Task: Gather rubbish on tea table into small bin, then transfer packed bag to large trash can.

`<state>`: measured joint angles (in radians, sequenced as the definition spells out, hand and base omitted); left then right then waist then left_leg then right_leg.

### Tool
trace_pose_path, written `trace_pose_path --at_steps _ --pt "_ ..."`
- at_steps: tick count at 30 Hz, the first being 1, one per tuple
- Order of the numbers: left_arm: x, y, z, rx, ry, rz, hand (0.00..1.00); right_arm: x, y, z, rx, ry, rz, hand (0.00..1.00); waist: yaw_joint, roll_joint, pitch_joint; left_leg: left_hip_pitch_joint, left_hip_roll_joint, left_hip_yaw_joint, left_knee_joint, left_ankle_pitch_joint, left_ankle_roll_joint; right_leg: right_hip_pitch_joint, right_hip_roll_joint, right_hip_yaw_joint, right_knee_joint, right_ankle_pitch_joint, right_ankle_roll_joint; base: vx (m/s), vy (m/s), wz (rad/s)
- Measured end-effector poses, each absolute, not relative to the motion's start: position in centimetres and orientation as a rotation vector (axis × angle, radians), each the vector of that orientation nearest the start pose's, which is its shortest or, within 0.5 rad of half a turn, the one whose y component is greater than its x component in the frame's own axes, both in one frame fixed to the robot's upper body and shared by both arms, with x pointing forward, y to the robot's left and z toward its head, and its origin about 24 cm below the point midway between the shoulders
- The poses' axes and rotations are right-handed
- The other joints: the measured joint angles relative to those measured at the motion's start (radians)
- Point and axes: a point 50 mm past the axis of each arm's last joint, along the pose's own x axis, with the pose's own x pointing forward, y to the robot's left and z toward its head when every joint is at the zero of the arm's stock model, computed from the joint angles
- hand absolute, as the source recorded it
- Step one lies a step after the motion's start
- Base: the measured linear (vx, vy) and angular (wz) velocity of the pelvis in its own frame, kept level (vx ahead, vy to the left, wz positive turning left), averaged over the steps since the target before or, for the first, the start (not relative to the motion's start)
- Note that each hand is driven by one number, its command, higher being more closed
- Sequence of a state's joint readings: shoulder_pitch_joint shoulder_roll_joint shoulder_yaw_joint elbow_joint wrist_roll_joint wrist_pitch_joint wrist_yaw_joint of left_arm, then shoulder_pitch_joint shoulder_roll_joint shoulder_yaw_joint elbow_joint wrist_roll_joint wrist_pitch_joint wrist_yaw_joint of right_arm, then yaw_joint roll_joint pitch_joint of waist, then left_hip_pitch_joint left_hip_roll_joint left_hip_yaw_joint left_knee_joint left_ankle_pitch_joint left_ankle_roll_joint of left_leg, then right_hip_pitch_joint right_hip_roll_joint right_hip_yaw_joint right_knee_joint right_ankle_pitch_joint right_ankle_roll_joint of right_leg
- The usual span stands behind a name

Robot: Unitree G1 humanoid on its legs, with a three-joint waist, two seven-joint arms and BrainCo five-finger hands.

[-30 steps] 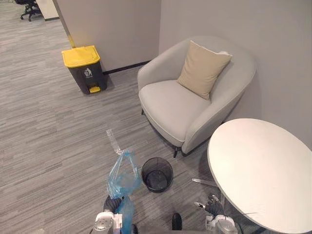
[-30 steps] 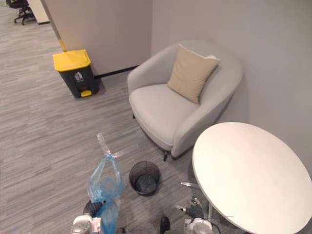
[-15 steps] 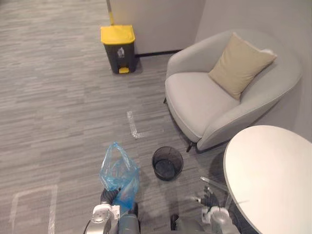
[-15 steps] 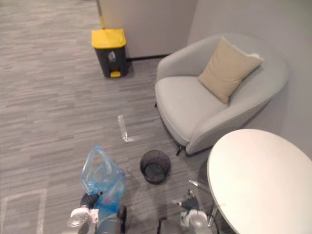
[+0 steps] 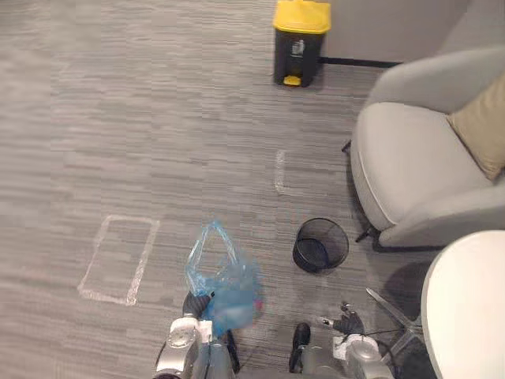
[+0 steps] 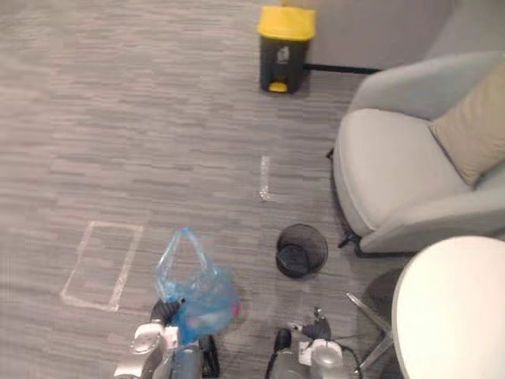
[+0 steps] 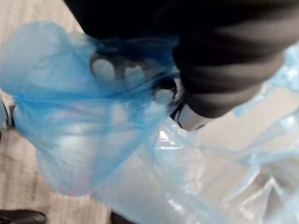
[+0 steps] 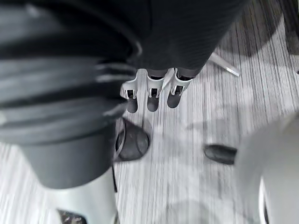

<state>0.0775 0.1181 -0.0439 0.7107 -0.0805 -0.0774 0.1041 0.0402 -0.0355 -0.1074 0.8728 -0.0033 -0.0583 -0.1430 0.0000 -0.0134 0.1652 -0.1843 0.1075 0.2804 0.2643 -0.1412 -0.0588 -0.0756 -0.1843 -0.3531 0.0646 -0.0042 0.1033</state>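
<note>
Our left robot hand (image 5: 194,303) grips the blue bag (image 5: 226,278); we should carry it high toward the trash can (image 5: 301,39) far ahead; our right robot hand (image 8: 152,89) hangs relaxed.

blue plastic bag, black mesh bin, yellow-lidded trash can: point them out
blue plastic bag (image 5: 225,284), left eye view, bulging body
black mesh bin (image 5: 335,237), left eye view, inner wall
yellow-lidded trash can (image 5: 302,16), left eye view, lid
</note>
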Motion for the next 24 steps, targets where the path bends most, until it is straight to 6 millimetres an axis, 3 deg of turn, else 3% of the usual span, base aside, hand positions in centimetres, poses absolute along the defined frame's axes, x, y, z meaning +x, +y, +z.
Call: trace_pose_path --at_steps 4,6,7,8,9,10,11,12,14,16,17,18,19,21,22,23,24 --pt "16.1 19.6 -11.5 0.114 0.722 0.142 1.0 14.7 -19.1 -13.7 -0.058 0.87 -0.261 0.0 0.002 -0.001 -0.004 0.002 -0.043 -0.01 0.008 -0.036 0.028 0.003 -0.04 0.003 0.018 -0.02 0.032 -0.02 0.149 0.12" --pt "16.1 19.5 -11.6 0.11 0.724 0.137 1.0 14.7 -19.1 -13.7 -0.075 0.879 -0.251 0.0 -0.001 -0.001 -0.007 -0.018 -0.059 -0.017 0.055 -0.075 0.045 -0.027 -0.066 0.015 0.1 -0.075 0.049 0.02 0.13 0.19" --pt "15.9 19.4 -11.7 0.112 0.729 0.133 1.0 14.4 -19.0 -13.9 -0.083 0.894 -0.243 0.0 -0.001 -0.009 -0.008 -0.025 -0.069 -0.025 0.092 -0.105 0.054 -0.059 -0.092 0.042 0.187 -0.131 0.06 0.09 0.1 0.19" --pt "15.6 19.5 -11.8 0.114 0.737 0.132 1.0 14.1 -19.0 -14.1 -0.087 0.911 -0.24 0.0 -0.003 -0.017 -0.01 -0.024 -0.09 -0.038 0.11 -0.127 0.062 -0.076 -0.108 0.077 0.255 -0.168 0.052 0.11 0.086 0.21" --pt "15.5 19.5 -11.8 0.115 0.739 0.132 1.0 14.0 -19.0 -14.2 -0.087 0.916 -0.24 0.0 -0.006 -0.022 -0.012 -0.023 -0.099 -0.044 0.111 -0.133 0.065 -0.083 -0.114 0.09 0.279 -0.172 0.047 0.15 0.061 0.29" --pt "15.5 19.5 -11.8 0.115 0.741 0.133 1.0 13.9 -19.2 -14.2 -0.09 0.921 -0.243 0.0 -0.011 -0.024 -0.011 -0.005 -0.114 -0.06 0.109 -0.147 0.076 -0.124 -0.132 0.126 0.4 -0.167 0.027 0.19 0.08 0.28" --pt "15.4 19.6 -11.8 0.116 0.744 0.136 1.0 14.4 -19.2 -14.0 -0.088 0.905 -0.242 0.0 -0.018 -0.011 -0.006 0.025 -0.105 -0.077 0.095 -0.147 0.088 -0.185 -0.123 0.154 0.517 -0.178 -0.007 0.26 0.067 0.28" --pt "15.5 19.7 -11.8 0.119 0.741 0.137 1.0 14.6 -19.2 -13.9 -0.091 0.9 -0.239 0.0 -0.026 -0.006 -0.003 0.042 -0.093 -0.086 0.087 -0.151 0.086 -0.195 -0.097 0.159 0.525 -0.208 -0.01 0.29 0.017 0.21" --pt "16.1 20.2 -11.4 0.135 0.721 0.148 1.0 14.9 -18.9 -13.9 -0.091 0.897 -0.226 0.0 -0.028 -0.005 0.002 0.102 -0.067 -0.101 0.041 -0.156 0.078 -0.228 -0.006 0.141 0.493 -0.23 -0.03 0.32 -0.076 0.29" --pt "16.7 20.2 -11.2 0.137 0.706 0.145 1.0 15.1 -19.0 -13.9 -0.095 0.896 -0.226 0.0 -0.039 -0.012 0.012 0.181 -0.056 -0.118 -0.024 -0.156 0.058 -0.259 0.064 0.087 0.391 -0.203 -0.065 0.39 -0.129 0.36" --pt "16.7 20.2 -11.1 0.138 0.706 0.145 1.0 15.2 -19.0 -13.8 -0.095 0.895 -0.226 0.0 -0.046 -0.012 0.015 0.211 -0.056 -0.129 -0.045 -0.158 0.038 -0.262 0.082 0.068 0.317 -0.165 -0.077 0.44 -0.119 0.46" --pt "16.7 20.2 -11.3 0.138 0.715 0.143 1.0 14.8 -19.3 -13.9 -0.09 0.899 -0.24 0.0 -0.063 -0.017 0.013 0.244 -0.056 -0.145 -0.066 -0.167 0.015 -0.247 0.102 0.074 0.277 -0.053 -0.136 0.36 -0.096 0.42" --pt "16.7 19.8 -11.5 0.129 0.724 0.14 1.0 14.9 -19.7 -13.8 -0.099 0.895 -0.245 0.0 -0.066 -0.002 0.011 0.261 -0.04 -0.156 -0.076 -0.171 0.006 -0.235 0.11 0.06 0.279 -0.06 -0.136 0.42 -0.092 0.27" --pt "17.4 18.7 -11.4 0.107 0.707 0.118 1.0 15.1 -20.8 -13.5 -0.107 0.879 -0.28 0.0 -0.064 0.028 0.006 0.278 -0.022 -0.155 -0.106 -0.121 -0.059 -0.23 0.103 0.025 0.322 -0.12 -0.158 0.57 -0.132 0.28" --pt "17.5 18.5 -11.3 0.106 0.704 0.114 1.0 14.9 -21.0 -13.5 -0.101 0.883 -0.292 0.0 -0.066 0.029 0.007 0.284 -0.023 -0.155 -0.101 -0.105 -0.063 -0.221 0.094 0.018 0.337 -0.133 -0.156 0.57 -0.147 0.58" --pt "17.6 17.8 -11.3 0.087 0.698 0.106 1.0 14.0 -21.4 -13.7 -0.085 0.898 -0.323 0.0 -0.073 0.027 0.012 0.286 -0.024 -0.151 0.006 -0.072 -0.084 -0.197 0.066 -0.02 0.422 -0.168 -0.158 0.37 -0.13 0.38" --pt "17.7 17.5 -11.2 0.073 0.688 0.104 1.0 14.0 -21.4 -13.6 -0.087 0.891 -0.325 0.0 -0.07 0.032 0.016 0.262 -0.009 -0.134 0.134 -0.071 -0.086 -0.174 0.082 -0.016 0.396 -0.191 -0.125 0.32 -0.133 0.36"
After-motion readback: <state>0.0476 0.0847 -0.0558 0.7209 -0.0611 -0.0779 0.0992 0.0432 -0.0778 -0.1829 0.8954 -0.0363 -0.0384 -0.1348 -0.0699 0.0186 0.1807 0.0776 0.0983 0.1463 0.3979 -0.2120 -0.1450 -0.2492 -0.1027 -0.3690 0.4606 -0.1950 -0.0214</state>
